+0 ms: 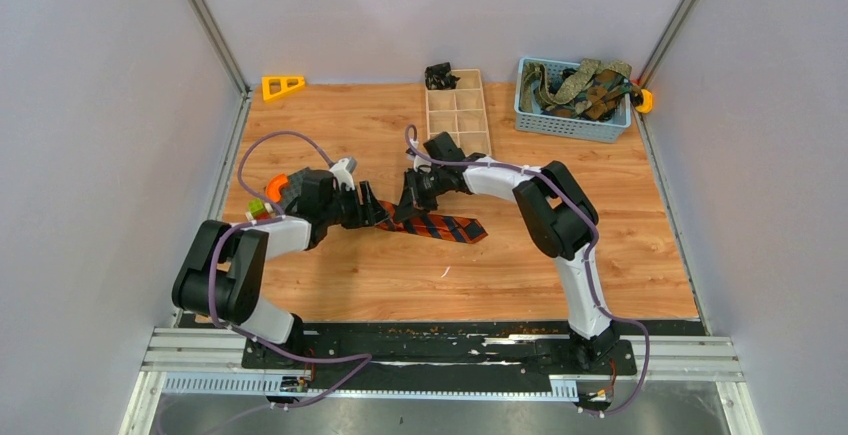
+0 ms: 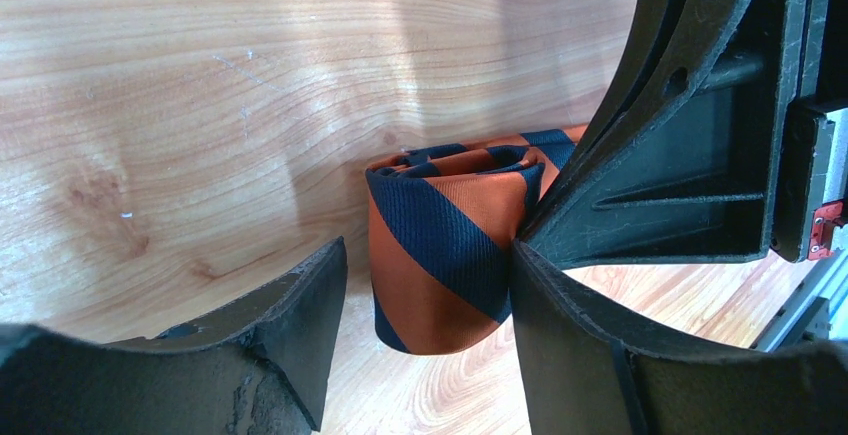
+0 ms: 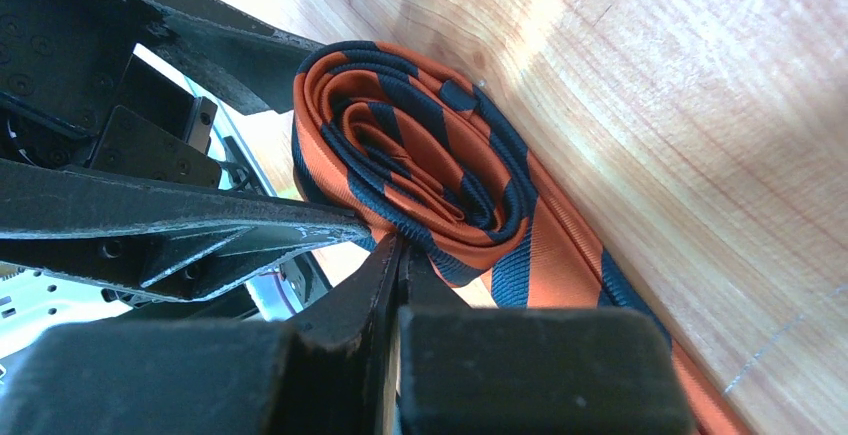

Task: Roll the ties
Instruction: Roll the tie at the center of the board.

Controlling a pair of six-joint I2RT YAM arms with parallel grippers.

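The orange and navy striped tie [image 1: 447, 226] lies mid-table, its left end wound into a roll [image 2: 450, 245] that stands on edge. My left gripper [image 1: 377, 214] is open; in the left wrist view [image 2: 428, 251] its jaws straddle the roll, the right finger [image 2: 570, 335] touching it and the left finger [image 2: 295, 325] a little apart. My right gripper [image 1: 409, 201] is shut, its tips [image 3: 400, 247] pinched at the roll's outer layers [image 3: 420, 155]. The unrolled tail [image 3: 590, 275] runs off to the right.
A blue basket [image 1: 570, 125] at the back right holds olive-green and brown ties [image 1: 585, 85]. A wooden divided box [image 1: 457, 113] stands at the back centre with a black object [image 1: 440, 76] at its back left corner. A yellow triangle [image 1: 283, 85] lies at the back left.
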